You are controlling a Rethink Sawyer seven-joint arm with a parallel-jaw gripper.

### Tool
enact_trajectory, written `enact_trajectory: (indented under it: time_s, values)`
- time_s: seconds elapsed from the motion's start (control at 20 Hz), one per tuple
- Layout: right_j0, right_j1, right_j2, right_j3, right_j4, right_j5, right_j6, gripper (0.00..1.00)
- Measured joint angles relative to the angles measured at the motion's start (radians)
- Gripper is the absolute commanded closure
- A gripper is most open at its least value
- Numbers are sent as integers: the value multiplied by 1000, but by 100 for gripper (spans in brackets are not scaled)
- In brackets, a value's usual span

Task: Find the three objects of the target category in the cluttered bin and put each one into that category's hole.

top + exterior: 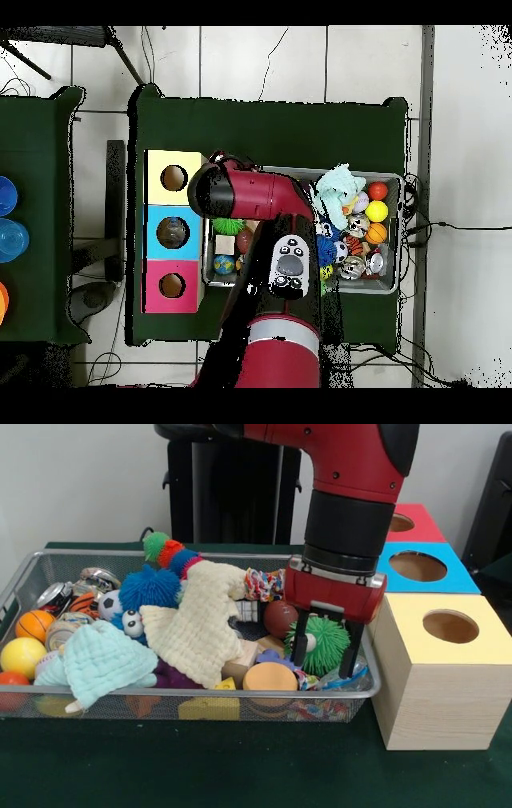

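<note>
A wire mesh bin (pixel 24 576) is seen across the left and centre of the front view, on a dark green tabletop (pixel 240 768). The gripper (pixel 326 653) is lowered into the bin's right end, its two black fingers (pixel 299 649) spread apart and pointing down at a slight tilt. Between them a green spiky ball (pixel 326 642) is straddled; whether the fingers press on it cannot be told. The ball is round, so no long axis can be given. Just left of it, a small brown football (pixel 279 617) is seen, its long axis roughly level across the frame.

At the bin's centre a cream knitted cloth (pixel 200 620) is draped, with a pale mint cloth (pixel 102 662) at lower left. A blue spiky ball (pixel 149 586) is placed behind them, and a yellow ball (pixel 22 657) and an orange basketball (pixel 34 625) are found at the left end.

To the right of the bin, three wooden boxes are lined up toward the upper right, each with a round hole on top: a yellow-topped box (pixel 448 664) nearest the bin's end, then a blue-topped box (pixel 428 568), then a red-topped box (pixel 412 522).

In the overhead view the same boxes are stacked at left, yellow (pixel 174 176) uppermost, and the red arm (pixel 262 195) is stretched over the bin's left half.
</note>
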State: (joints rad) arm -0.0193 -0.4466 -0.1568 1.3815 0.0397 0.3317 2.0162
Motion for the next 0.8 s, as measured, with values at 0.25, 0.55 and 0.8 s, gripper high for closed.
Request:
enact_trajectory:
  time_s: [0.25,0.55,0.8]
  values:
    - [0,16,0,-3,0,-1,0,0]
    - [5,16,0,-2,1,-1,0,0]
    - [6,9,4,13,1,-10,0,0]
